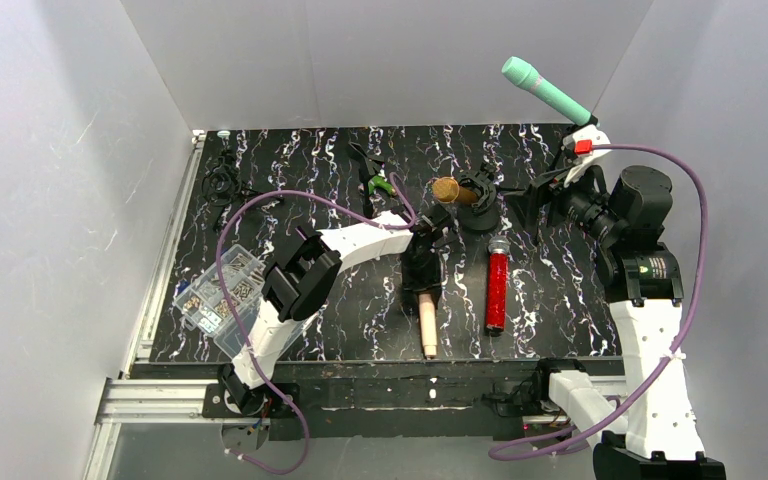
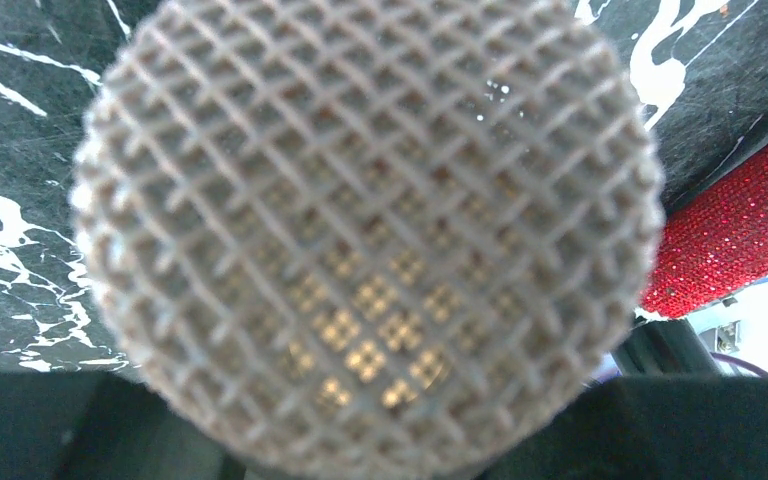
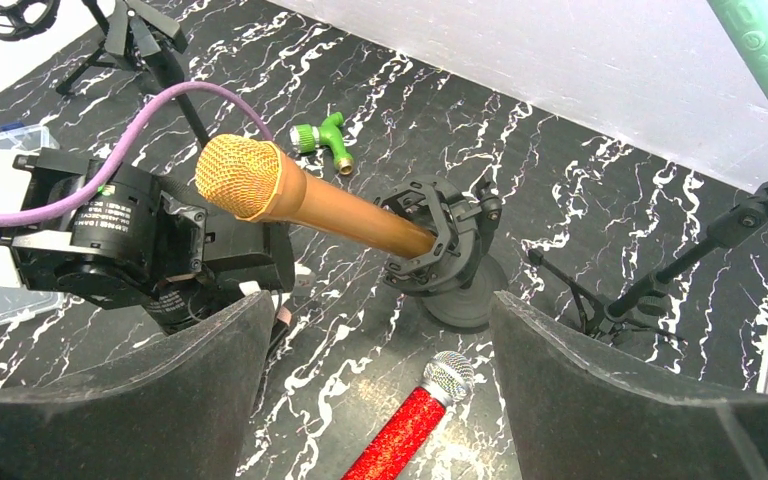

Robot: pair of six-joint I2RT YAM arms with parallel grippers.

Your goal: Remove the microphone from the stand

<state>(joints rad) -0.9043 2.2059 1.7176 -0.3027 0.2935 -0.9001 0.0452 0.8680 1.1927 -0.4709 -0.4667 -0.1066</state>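
Nearest, a red glitter microphone (image 1: 497, 290) lies flat on the black white-veined table (image 1: 560, 300). Past it, the left gripper (image 1: 430, 232) sits close against the mesh head of a pale beige microphone. I cannot tell whether its jaws pinch anything. The gold metal microphone sits tilted, clipped in the black round-based stand (image 3: 440, 240). To the right of the stand, the right gripper (image 3: 380, 310) hangs spread wide and empty.

In the top view, bare bench (image 1: 555, 300) lies open right of the red microphone (image 1: 497, 290). The stand (image 1: 480, 210) at upper centre is crowded: left arm (image 1: 360, 240) leftward, tripod (image 1: 532, 200) rightward.
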